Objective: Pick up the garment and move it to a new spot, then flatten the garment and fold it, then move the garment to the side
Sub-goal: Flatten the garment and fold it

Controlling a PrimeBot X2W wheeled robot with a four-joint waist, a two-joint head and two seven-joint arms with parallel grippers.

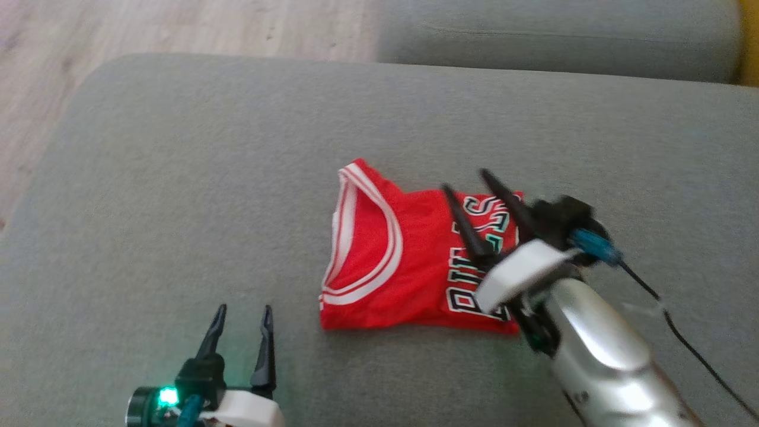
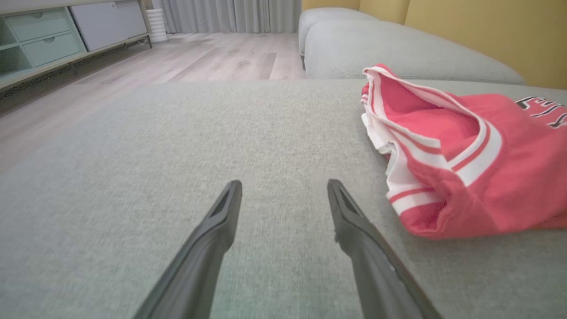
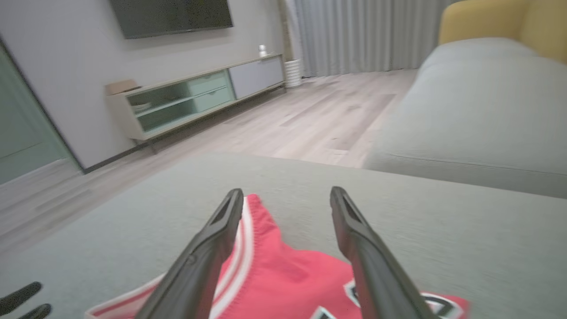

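The red jersey (image 1: 391,267) lies folded in a compact rectangle mid-cushion on the grey sofa (image 1: 178,178), striped neckline left, lettering right. The right hand (image 1: 464,181) hovers over its lettered side, spread open, probably poised to shift it aside. The left hand (image 1: 244,309), also spread, sits near-left, apart.

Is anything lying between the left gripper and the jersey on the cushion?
Nothing visible. Bare grey cushion separates the open left gripper from the red jersey, which lies to its right.
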